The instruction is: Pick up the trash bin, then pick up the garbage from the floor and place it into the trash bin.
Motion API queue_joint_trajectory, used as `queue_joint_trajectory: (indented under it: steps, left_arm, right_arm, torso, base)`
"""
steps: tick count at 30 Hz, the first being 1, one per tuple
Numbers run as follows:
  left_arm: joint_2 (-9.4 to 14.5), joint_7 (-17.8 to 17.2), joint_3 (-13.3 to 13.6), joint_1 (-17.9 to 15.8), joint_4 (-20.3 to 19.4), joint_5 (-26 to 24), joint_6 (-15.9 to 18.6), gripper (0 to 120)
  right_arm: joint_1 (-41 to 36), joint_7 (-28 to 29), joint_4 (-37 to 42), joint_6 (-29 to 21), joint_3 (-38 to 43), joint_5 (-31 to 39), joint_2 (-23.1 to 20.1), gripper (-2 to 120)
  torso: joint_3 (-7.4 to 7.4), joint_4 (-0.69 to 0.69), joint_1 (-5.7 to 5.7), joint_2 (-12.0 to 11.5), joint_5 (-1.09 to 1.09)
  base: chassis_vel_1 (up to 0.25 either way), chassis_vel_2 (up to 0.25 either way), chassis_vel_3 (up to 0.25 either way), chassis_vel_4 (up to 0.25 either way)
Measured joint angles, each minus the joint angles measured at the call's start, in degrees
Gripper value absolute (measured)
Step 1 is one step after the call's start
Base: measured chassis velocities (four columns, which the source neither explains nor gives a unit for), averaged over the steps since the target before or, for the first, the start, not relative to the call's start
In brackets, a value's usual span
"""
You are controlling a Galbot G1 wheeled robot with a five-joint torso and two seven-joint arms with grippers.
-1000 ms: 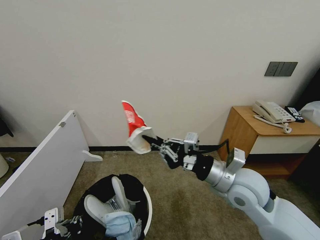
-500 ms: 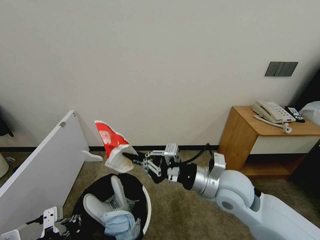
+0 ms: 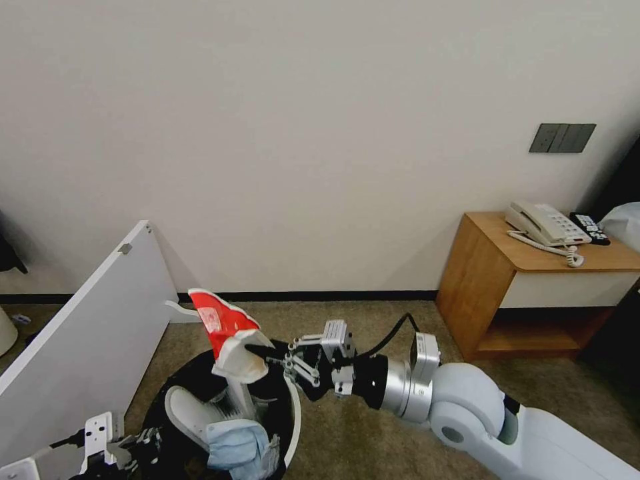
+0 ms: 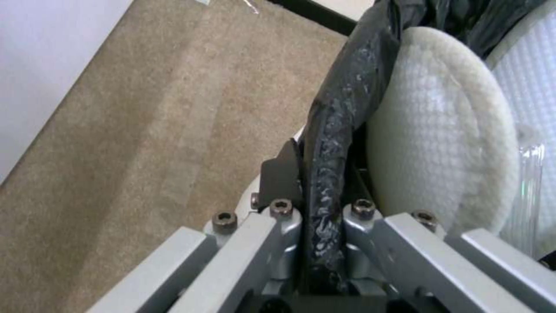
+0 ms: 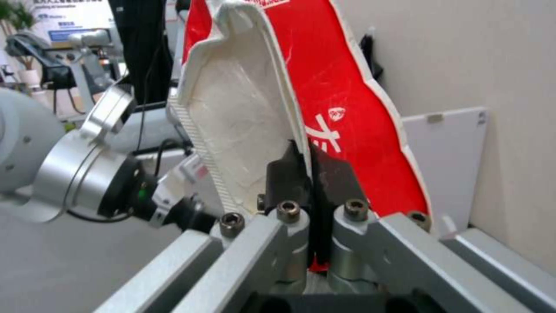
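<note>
Holding red-white packet over bin, right claw clamped on its edge.
Left claw pinched on bin's bag-lined rim. Risk: packet catching upright slipper on release, tipping onto floor. Bin bottom hidden; left claw cut off in head view.

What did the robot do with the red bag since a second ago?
The right tool carried the red-white packet down and to the robot's left, until it hangs just over the trash bin, not let go. The left tool kept pinching the bin's rim, and the slipper inside stayed put.
</note>
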Motion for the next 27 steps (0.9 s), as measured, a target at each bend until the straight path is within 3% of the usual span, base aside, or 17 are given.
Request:
queue_joint_trajectory:
  steps: [27]
  left_arm:
    - [-0.38,-0.30,0.14,-0.09,0.00,-0.56,0.04,2]
  right_arm:
    - [-0.13,-1.66,-5.88,-0.68,-6.92,-3.29,1.90,0]
  torso:
    - [0.00,0.00,0.00,0.00,0.00]
  base:
    - [0.000,0.000,0.000,0.000]
